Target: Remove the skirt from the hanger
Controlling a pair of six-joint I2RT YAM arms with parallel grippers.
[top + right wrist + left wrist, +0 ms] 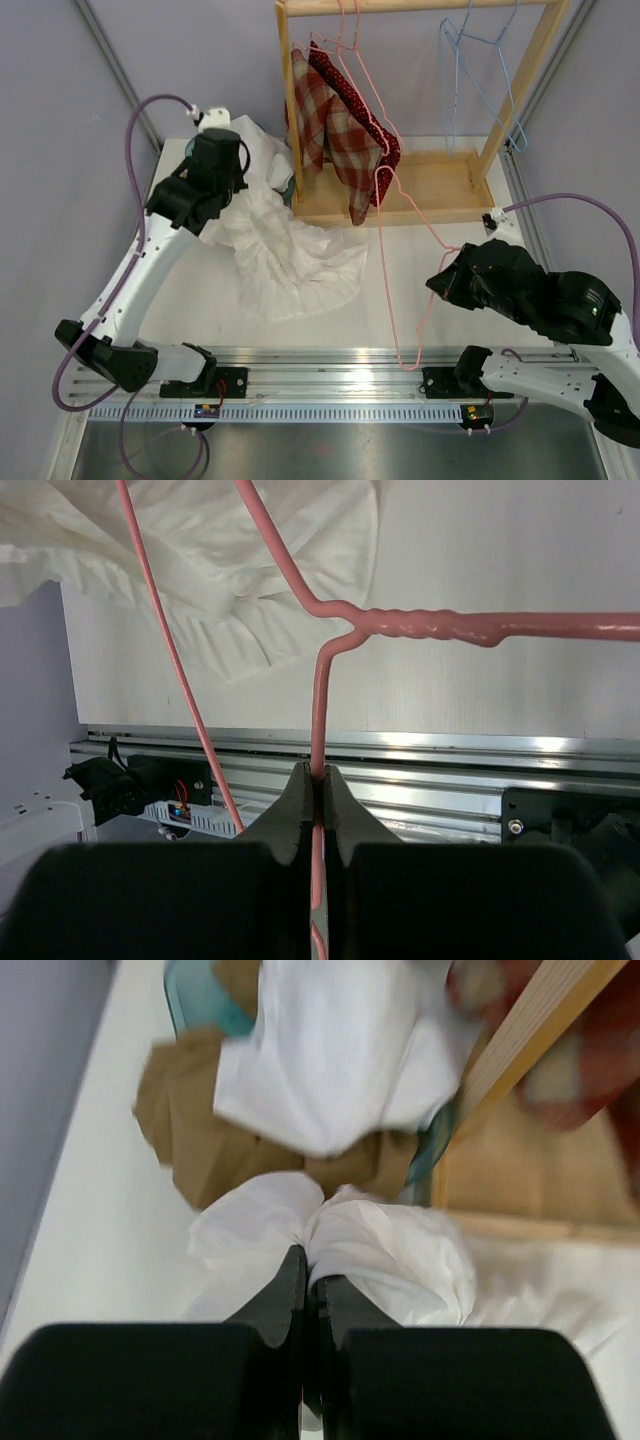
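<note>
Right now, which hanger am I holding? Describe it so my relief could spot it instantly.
Find the wooden rack at the back of the table. In front of its base, a pink wire hanger stretches toward the near rail. Unlike the blue hangers up on the rack, it is off the rack, bare, and pinched on one wire by the right end effector.
</note>
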